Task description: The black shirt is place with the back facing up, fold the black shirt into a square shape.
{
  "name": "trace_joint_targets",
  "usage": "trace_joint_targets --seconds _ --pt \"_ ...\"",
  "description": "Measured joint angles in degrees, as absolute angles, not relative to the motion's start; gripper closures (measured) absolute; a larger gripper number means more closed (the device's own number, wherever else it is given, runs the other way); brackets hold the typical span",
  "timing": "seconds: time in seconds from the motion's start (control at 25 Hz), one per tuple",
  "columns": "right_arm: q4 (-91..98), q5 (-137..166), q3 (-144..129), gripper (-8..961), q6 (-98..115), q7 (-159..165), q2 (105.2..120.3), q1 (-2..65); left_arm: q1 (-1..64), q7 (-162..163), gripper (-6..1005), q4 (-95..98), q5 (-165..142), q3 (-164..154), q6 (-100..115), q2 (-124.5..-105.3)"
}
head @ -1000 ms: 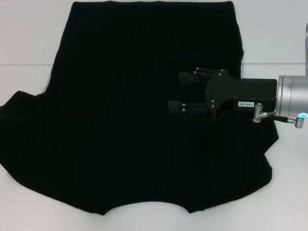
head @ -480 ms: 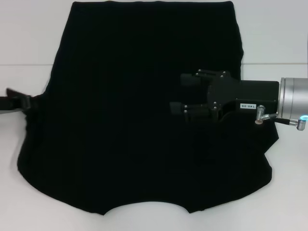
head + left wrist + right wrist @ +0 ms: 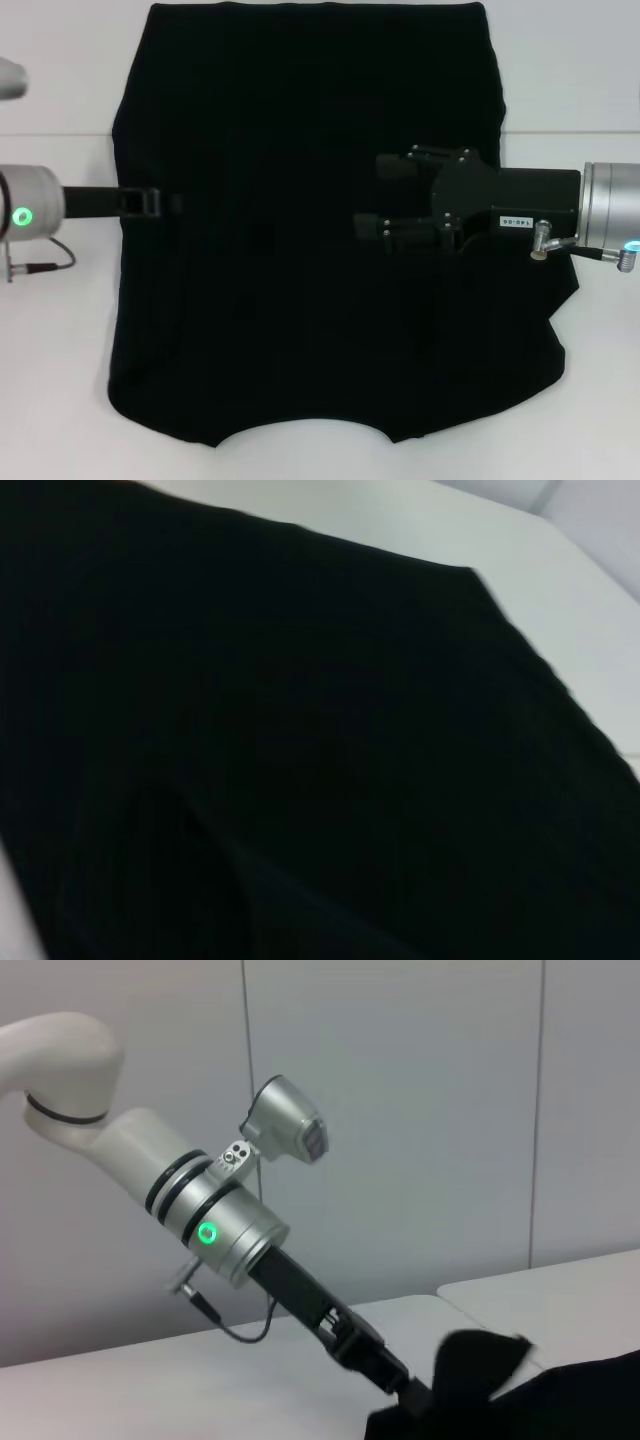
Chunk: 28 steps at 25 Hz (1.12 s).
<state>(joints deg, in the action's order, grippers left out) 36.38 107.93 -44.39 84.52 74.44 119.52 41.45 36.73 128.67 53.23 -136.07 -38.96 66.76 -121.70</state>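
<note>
The black shirt (image 3: 300,230) is spread flat across the white tabletop (image 3: 50,400), neckline at the near edge. The right hand (image 3: 372,195) sits over the shirt's right half, fingers spread apart with nothing between them. The left hand (image 3: 165,203) reaches in over the shirt's left edge; its fingers are closed, black on black.

head overhead, wrists close, shirt (image 3: 300,250) shared
</note>
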Motion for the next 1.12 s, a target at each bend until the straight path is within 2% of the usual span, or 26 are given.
trace_joint_targets --seconds 0.12,0.4,0.64,0.84,1.0,1.12 --pt "36.38 107.93 -44.39 59 84.48 74.38 119.53 41.4 36.73 125.96 992 52.78 -135.86 -40.12 66.53 -122.67" --pt "36.53 107.93 -44.39 59 84.46 74.35 119.52 41.3 36.76 123.46 983 50.66 -135.95 -45.43 66.45 -122.44" --pt "36.92 107.93 -44.17 59 84.36 74.99 119.39 41.31 36.85 119.42 748 51.53 -134.71 -47.51 68.65 -123.69" --pt "37.02 107.93 -42.31 59 82.84 79.92 118.44 41.33 35.94 116.41 581 52.73 -130.0 -47.07 71.71 -123.67" --pt "37.62 108.19 -42.3 59 78.11 87.87 117.3 41.45 33.57 103.05 347 51.47 -115.8 -45.42 80.58 -123.43" --pt "38.18 108.33 -42.28 58 75.47 91.28 117.17 41.25 32.74 93.15 260 47.5 -108.33 -44.12 84.57 -123.33"
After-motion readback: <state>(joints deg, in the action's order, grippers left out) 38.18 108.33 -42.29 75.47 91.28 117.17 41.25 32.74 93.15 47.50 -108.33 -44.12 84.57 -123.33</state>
